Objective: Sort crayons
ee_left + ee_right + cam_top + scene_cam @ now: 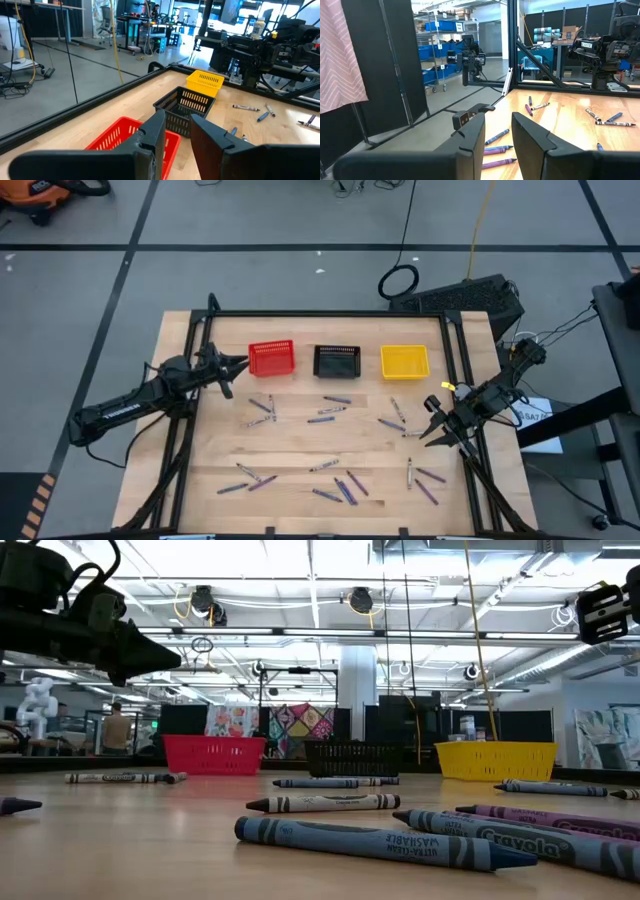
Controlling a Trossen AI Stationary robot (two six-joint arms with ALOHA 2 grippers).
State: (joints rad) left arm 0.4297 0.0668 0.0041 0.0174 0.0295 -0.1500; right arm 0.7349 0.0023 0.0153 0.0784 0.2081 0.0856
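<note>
The crayons (pixel 330 442) lie scattered flat on the table (pixel 300 510), all in front of the three baskets and none inside a basket. Their long axes point in many directions, so each grasp will probably need its own wrist turn.

The nearest group to the right gripper (pixel 432 432) is the few crayons just beside it, toward the table's middle, and some more lie nearer the front edge. Its jaws are released, with a clear gap and nothing between them. The left gripper (pixel 232 368) hovers beside the red basket (pixel 271 358), also with jaws parted and empty; a small cluster of crayons lies a little in front of it.

The high view gives the whole layout and which arm is nearer. The low view shows instead that the crayons rest flat on the wood, with the black basket (pixel 352 756) and yellow basket (pixel 496 760) behind them.
</note>
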